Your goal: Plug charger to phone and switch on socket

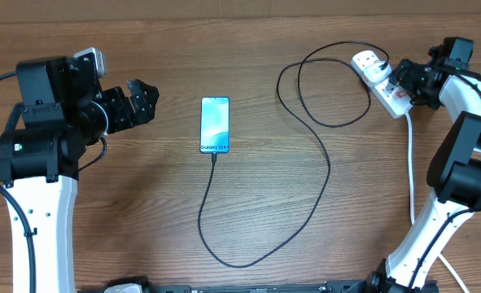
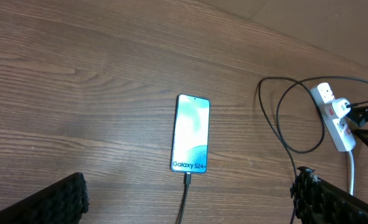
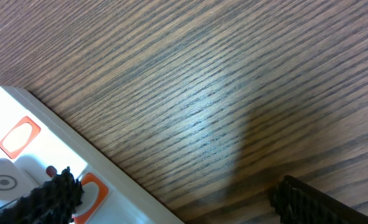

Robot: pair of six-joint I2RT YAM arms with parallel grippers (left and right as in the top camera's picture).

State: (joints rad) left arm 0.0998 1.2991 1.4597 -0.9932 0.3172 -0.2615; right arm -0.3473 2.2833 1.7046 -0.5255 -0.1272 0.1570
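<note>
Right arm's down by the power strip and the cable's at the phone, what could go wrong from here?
1. The right fingers sit beside two orange switches on the socket; a push may hit the wrong one or miss.
2. The socket lies loose on the table, so a push may slide it.
3. A sliding socket would tug the charger, possibly loosening its tip at the phone.

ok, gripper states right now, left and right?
Left gripper: open, holding nothing.
Right gripper: open, holding nothing, over the power strip.
</note>
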